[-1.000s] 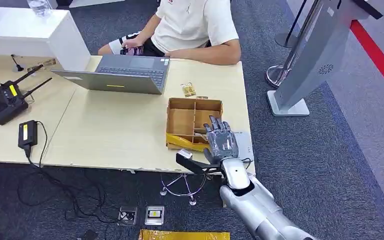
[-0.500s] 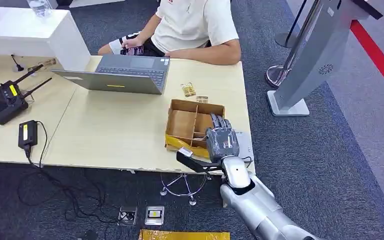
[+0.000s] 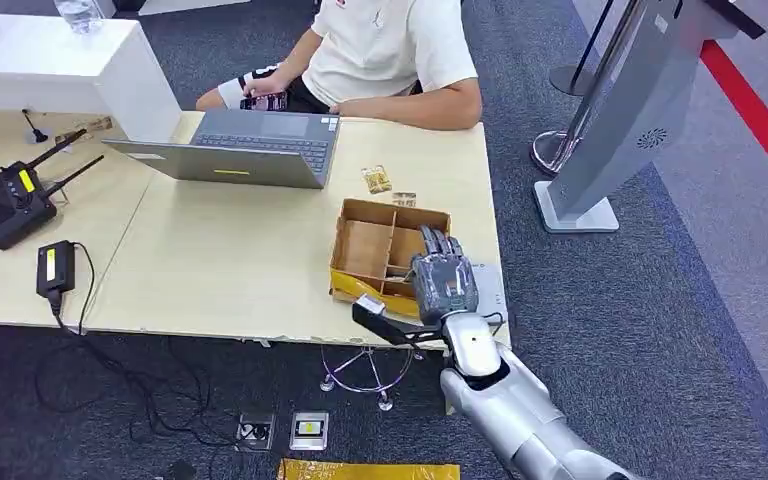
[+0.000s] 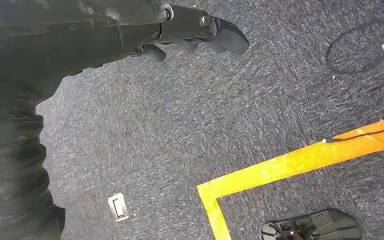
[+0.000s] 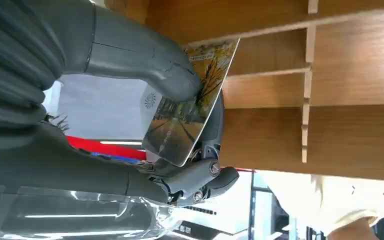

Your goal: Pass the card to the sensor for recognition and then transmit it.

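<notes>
Over the cardboard box (image 3: 388, 250) at the near right corner of the table (image 3: 210, 270), the right hand (image 3: 444, 278) has curled down from the flatter, more spread pose it showed a second ago, and the box itself has shifted a little under it. Seen from the right wrist, the thumb (image 5: 145, 57) now presses the card (image 5: 190, 105), a picture card with autumn trees, against the darker fingers (image 5: 205, 177) behind it, so the card is pinched and stands clear in front of the box's wooden dividers rather than lying flat in a compartment. That suggests the pick-up is made, or very nearly, and the next step is probably to lift the card out and carry it to the sensor; which item serves as the sensor I cannot tell. The left hand (image 4: 200, 30) hangs low over the carpet, far from the box, fingers open with nothing in them. A person (image 3: 390, 50) sits behind the laptop (image 3: 250, 145) on the far side of the box.
</notes>
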